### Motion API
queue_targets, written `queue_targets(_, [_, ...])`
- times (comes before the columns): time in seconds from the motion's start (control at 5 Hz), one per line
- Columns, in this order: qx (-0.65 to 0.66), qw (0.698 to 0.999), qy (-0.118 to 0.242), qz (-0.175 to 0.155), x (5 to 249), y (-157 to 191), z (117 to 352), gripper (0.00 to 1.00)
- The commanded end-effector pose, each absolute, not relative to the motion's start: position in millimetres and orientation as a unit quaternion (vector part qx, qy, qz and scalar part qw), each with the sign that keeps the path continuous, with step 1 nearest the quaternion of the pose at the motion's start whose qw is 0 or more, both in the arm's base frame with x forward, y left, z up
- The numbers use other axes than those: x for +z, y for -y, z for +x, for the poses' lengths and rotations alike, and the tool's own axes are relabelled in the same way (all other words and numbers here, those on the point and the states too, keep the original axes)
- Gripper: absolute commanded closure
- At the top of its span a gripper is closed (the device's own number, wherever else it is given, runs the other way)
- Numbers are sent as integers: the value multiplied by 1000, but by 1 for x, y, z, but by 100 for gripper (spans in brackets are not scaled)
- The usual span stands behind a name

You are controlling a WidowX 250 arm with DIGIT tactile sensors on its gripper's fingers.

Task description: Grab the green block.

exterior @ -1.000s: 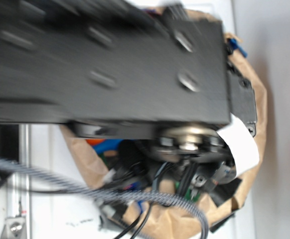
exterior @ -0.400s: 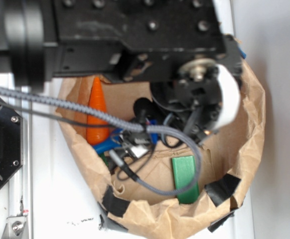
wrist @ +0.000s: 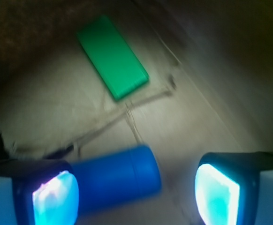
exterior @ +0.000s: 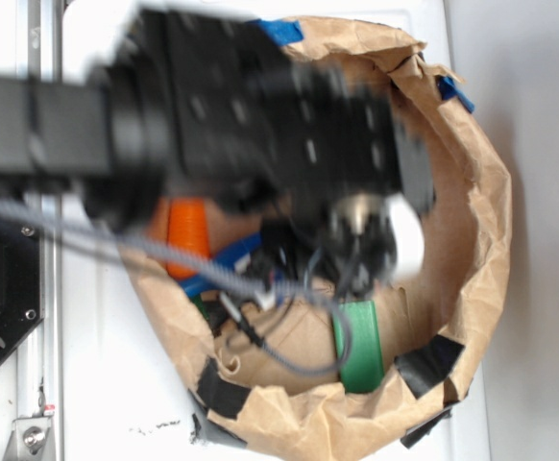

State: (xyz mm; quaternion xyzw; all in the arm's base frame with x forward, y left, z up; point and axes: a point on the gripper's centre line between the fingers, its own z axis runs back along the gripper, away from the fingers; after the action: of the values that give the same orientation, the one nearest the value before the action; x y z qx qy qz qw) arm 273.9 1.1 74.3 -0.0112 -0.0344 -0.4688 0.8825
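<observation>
Reaching is judged the step in hand: the gripper [wrist: 136, 187] is seen spread and empty, a blue toy [wrist: 115, 178] lying between its pads. Beyond it, well apart, lies the green block [wrist: 112, 57]; advancing and centring are called for.

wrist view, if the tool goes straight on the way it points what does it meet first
Most likely the blue toy, which lies low between the open fingers of the tool. The green block lies further ahead, clear of it. The blur makes depth uncertain.
</observation>
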Motion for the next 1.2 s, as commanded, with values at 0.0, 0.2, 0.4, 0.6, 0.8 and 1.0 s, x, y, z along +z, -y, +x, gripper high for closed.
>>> queue_targets(0.0, [-509,858,71,-16,67,40,283,0])
queue_targets(0.2, [-515,853,84,-10,60,49,289,0])
queue_targets(0.4, [-524,848,80,1,50,50,293,0])
queue_targets(0.6, [-527,846,82,-4,49,47,299,0])
queue_targets(0.8, [-528,845,86,-9,48,53,302,0])
queue_targets(1.0, [-530,844,85,-12,45,56,302,0])
